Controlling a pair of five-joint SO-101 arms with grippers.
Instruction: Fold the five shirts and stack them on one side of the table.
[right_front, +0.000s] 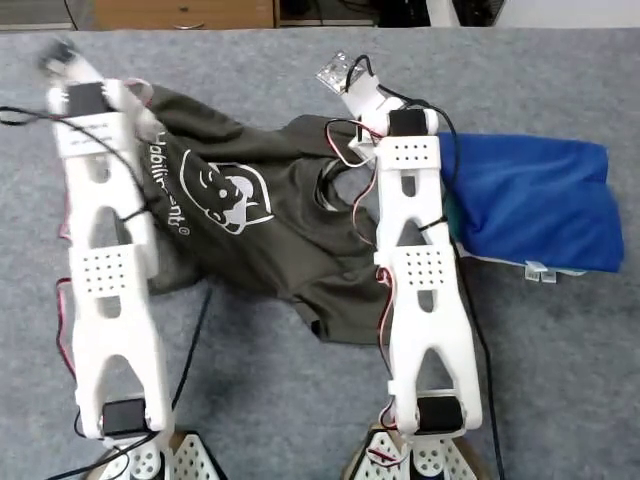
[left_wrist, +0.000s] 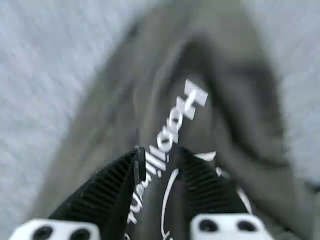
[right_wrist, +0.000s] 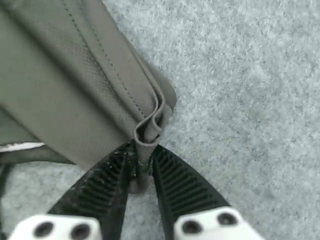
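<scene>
A dark olive shirt (right_front: 270, 235) with a white print lies crumpled across the table's middle, under both arms. My right gripper (right_front: 340, 75) is at the shirt's far edge. In the right wrist view it (right_wrist: 144, 150) is shut on a folded hem of the shirt (right_wrist: 75, 85), just above the carpet. My left gripper (right_front: 62, 58) is over the shirt's left part, by the printed lettering. In the left wrist view its fingers (left_wrist: 200, 180) stand a little apart, and the printed shirt (left_wrist: 225, 100) shows through the gap.
A folded blue shirt (right_front: 540, 200) tops a small stack at the right side, with lighter fabric (right_front: 540, 270) peeking out below it. Grey carpet (right_front: 560, 380) covers the table. A wooden cabinet (right_front: 185, 12) stands beyond the far edge. Cables trail by both arm bases.
</scene>
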